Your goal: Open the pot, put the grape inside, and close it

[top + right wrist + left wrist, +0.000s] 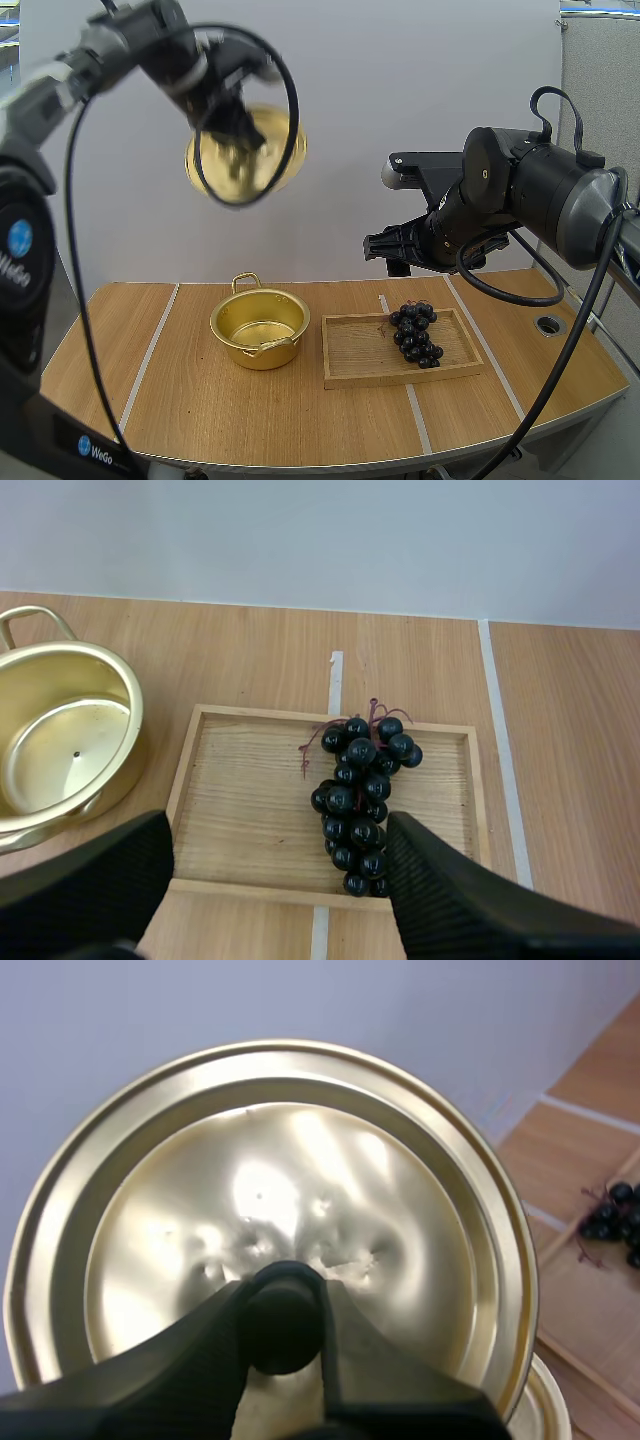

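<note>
Item: gold pot [259, 328], uncovered, with nothing inside, standing at centre of the high view on the wooden table [200, 400].

Details for you, operator: the lid [272, 150] hangs tilted in the upper left of the high view, well above the pot. Your left gripper [283, 1305] has its jaws pinched tight on the lid's black knob [283, 1325]. The bunch of dark grapes [416, 335] lies on the right half of the wooden tray [360, 350], which sits just right of the pot. Your right gripper [280, 830] hovers high over the tray at the right of the high view, jaws spread wide and holding nothing. The grapes show between its fingers [110, 875].
</note>
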Robot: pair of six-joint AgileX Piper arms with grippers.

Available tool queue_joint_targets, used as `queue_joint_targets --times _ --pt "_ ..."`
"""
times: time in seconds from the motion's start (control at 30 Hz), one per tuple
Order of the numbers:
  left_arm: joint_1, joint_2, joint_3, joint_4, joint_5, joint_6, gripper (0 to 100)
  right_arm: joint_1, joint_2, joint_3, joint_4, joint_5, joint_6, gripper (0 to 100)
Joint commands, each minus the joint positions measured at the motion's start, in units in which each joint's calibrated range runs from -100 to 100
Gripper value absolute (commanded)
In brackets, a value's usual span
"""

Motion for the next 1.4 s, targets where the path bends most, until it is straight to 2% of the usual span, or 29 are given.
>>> queue_joint_targets --times 0.0,0.23,0.47,0.67,0.97,1.37 --pt "-0.18 -3.7 -18.8 2.0 -5.8 -5.6 0 -0.2 -0.5 -0.7 0.1 -1.2 0.1 100" --pt "-0.18 -3.5 -33.1 6.3 -11.7 -8.7 0 -0.2 -0.5 -0.7 0.2 -1.8 0.1 100" --pt "-0.18 -3.7 -38.8 7.9 -20.8 -8.7 0 -0.2 3.0 -0.9 -1.8 -2.7 3.0 100" --pt "-0.18 -3.7 -38.9 7.9 -28.0 -8.7 0 -1.1 13.3 -4.0 -3.4 -1.6 4.0 100" --pt "-0.18 -3.7 -38.9 7.9 -28.4 -8.7 0 -4.5 29.3 -9.9 -3.4 -1.9 3.7 100" --pt "-0.18 -3.7 -38.9 7.9 -28.4 -8.7 0 -4.7 42.4 -12.3 -2.9 -9.8 2.4 100"
